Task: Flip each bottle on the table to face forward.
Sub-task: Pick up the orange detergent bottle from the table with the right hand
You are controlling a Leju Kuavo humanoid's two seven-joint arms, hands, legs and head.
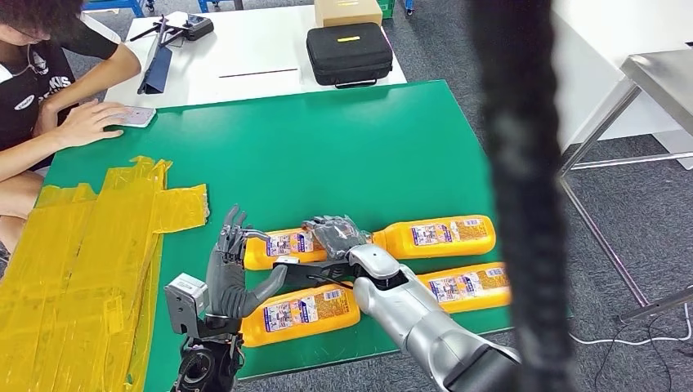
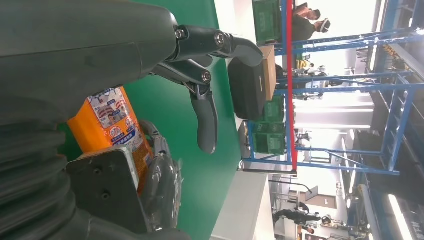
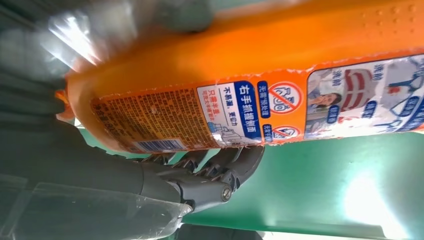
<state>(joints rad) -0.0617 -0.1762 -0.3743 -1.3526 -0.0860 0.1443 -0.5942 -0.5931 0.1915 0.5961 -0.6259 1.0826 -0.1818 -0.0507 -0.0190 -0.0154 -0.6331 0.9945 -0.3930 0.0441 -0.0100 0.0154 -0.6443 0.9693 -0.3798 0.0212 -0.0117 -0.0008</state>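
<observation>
The green bench (image 1: 343,147) carries four orange bottles lying on their sides in two rows, long axes running left-right, with yellow tape sheets (image 1: 82,261) well beside them. The right hand (image 1: 335,237) holds the far-left bottle (image 1: 282,245), fingers (image 3: 235,165) curled under its printed side, while the left hand (image 1: 233,269) hangs just beside the near-left bottle (image 1: 302,313) with fingers spread wide and holding nothing. All four labels appear to be the fine-print side, so the flipping is judged barely begun, with the far-right bottle (image 1: 437,235) and near-right bottle (image 1: 466,287) untouched beyond the fingers.
</observation>
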